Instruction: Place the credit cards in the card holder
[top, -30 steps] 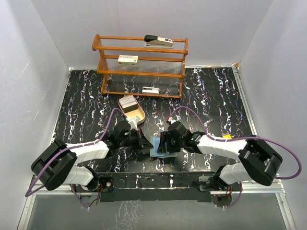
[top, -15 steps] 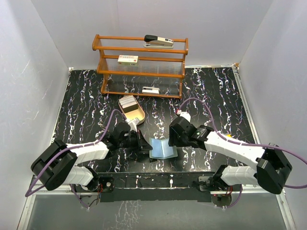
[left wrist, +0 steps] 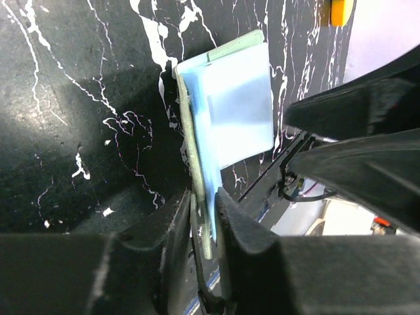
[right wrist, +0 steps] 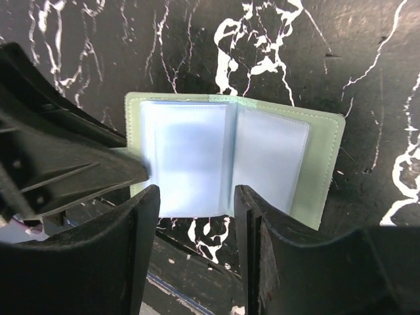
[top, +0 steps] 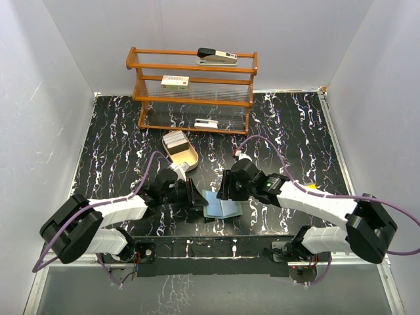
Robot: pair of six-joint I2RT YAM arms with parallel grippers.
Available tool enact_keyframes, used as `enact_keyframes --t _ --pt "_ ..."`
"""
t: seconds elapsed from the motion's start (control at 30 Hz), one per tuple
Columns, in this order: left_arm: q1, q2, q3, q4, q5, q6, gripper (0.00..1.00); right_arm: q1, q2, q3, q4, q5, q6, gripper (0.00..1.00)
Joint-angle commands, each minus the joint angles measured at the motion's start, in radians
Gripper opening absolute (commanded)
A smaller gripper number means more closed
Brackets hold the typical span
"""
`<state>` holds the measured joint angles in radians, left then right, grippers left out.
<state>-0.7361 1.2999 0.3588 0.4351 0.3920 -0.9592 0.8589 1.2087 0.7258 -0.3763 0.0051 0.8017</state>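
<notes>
The sage-green card holder [top: 222, 209] lies open on the black marble table, its clear blue pockets [right wrist: 187, 157] facing up and showing no card inside. My left gripper [top: 195, 197] is shut on the holder's left flap [left wrist: 236, 105], with the green cover and a blue pocket sheet pinched between its fingers [left wrist: 205, 197]. The right gripper [top: 226, 188] hovers open over the holder's near edge [right wrist: 195, 197], nothing between its fingers. A whitish stack of credit cards [top: 174, 139] sits in the tan tray.
The tan oval tray [top: 191, 161] stands just behind the left gripper. At the back a wooden rack [top: 193, 98] carries a stapler [top: 216, 56] and white boxes [top: 175, 81]. A small yellow-orange thing [top: 310, 187] lies by the right arm.
The right gripper pulled back off the holder, then came back left over it with its jaws a little narrower. The holder now lies flatter and more open.
</notes>
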Motion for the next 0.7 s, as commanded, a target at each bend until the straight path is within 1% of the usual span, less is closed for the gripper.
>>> enact_keyframes --t 0.0,0.1,0.17,0.23,0.3,0.4,0.5,0.57,0.67 --pt "-0.003 -0.086 0.004 -0.077 -0.068 -0.010 0.28 0.009 0.074 -0.006 0.113 -0.050 0.006 0.49" --pt "-0.003 -0.180 0.038 -0.228 -0.155 0.004 0.49 0.015 0.110 0.007 0.101 -0.025 0.005 0.52" --pt "-0.002 -0.238 0.081 -0.356 -0.221 0.015 0.58 0.015 0.126 0.001 0.122 -0.032 0.004 0.53" --pt "0.003 -0.270 0.134 -0.473 -0.278 0.034 0.63 0.017 0.151 0.001 0.127 -0.046 0.000 0.54" --pt "0.009 -0.280 0.193 -0.587 -0.339 0.053 0.65 0.023 0.173 0.001 0.120 -0.040 -0.002 0.54" --pt "0.021 -0.258 0.286 -0.758 -0.444 0.094 0.65 0.032 0.179 -0.002 0.118 -0.026 -0.003 0.55" --pt "0.070 -0.224 0.381 -0.873 -0.504 0.179 0.63 0.035 0.187 0.010 0.103 -0.004 -0.009 0.55" --pt "0.121 -0.200 0.439 -0.886 -0.469 0.306 0.61 0.034 0.199 0.029 0.073 0.022 -0.019 0.55" --pt "0.189 -0.158 0.517 -0.909 -0.439 0.480 0.62 0.035 0.210 0.050 0.057 0.028 -0.049 0.55"
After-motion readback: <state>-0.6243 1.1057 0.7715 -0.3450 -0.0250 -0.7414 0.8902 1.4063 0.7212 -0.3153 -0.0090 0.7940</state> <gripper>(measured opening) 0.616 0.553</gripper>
